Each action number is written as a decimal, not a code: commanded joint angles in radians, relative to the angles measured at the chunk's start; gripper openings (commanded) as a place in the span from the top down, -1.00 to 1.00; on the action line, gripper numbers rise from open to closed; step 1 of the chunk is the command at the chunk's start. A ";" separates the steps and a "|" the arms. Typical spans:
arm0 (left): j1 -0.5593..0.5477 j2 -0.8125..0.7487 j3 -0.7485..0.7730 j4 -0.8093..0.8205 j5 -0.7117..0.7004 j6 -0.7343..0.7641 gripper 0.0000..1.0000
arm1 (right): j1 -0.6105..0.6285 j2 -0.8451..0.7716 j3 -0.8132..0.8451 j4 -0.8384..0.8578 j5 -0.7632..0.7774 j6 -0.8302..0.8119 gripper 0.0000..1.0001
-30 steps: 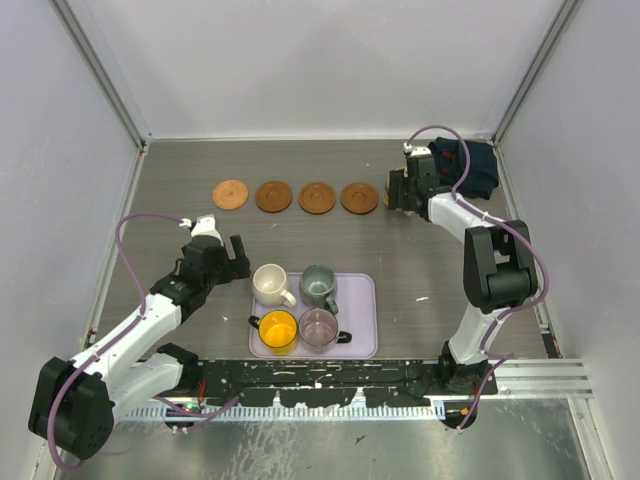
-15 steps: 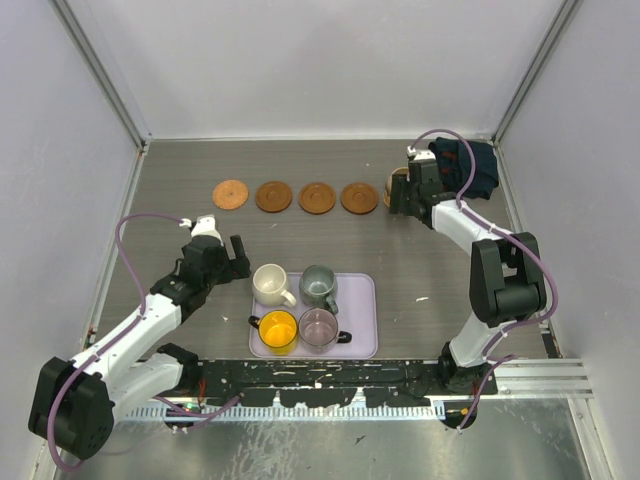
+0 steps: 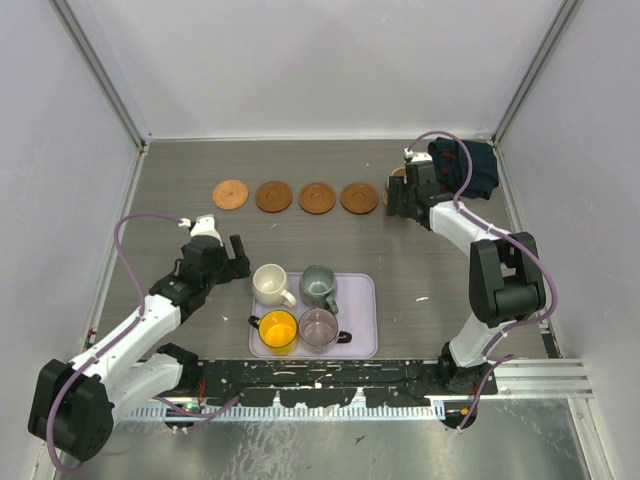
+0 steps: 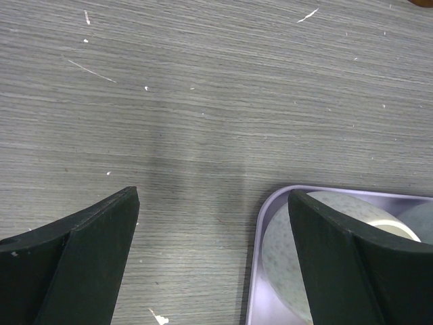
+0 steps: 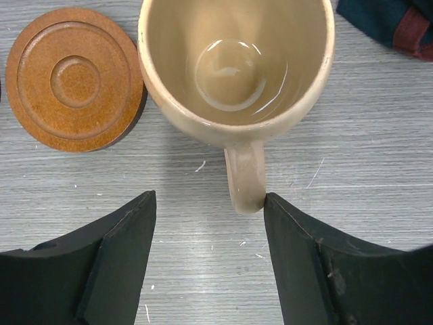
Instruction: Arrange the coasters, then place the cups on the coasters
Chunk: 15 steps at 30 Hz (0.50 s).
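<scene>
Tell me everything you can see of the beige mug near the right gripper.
The beige mug looks like glossy glazed ceramic, empty and upright, seen from above. Its mouth is wide and round. Its single loop handle points toward the open right gripper and ends between the fingers, very near one; contact I cannot tell. A brown coaster lies close beside it, a dark blue cloth on the other side. What lies under the mug is hidden.
</scene>
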State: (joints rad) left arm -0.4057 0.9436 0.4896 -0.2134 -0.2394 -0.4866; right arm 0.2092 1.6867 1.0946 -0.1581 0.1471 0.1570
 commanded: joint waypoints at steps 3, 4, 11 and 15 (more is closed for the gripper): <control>-0.004 -0.022 0.005 0.050 -0.011 -0.010 -0.85 | 0.015 -0.010 0.008 0.034 -0.014 0.010 -0.39; -0.004 -0.022 0.005 0.051 -0.010 -0.010 -0.86 | 0.016 -0.009 0.008 0.033 -0.015 0.009 -0.38; -0.005 -0.024 0.003 0.051 -0.009 -0.014 -0.85 | 0.019 -0.012 0.003 0.020 0.019 0.020 -0.39; -0.004 -0.025 0.000 0.049 -0.009 -0.013 -0.85 | 0.025 -0.038 -0.023 0.017 0.095 0.058 -0.41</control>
State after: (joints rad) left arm -0.4057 0.9421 0.4896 -0.2131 -0.2394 -0.4900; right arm 0.2234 1.6871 1.0897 -0.1574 0.1635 0.1696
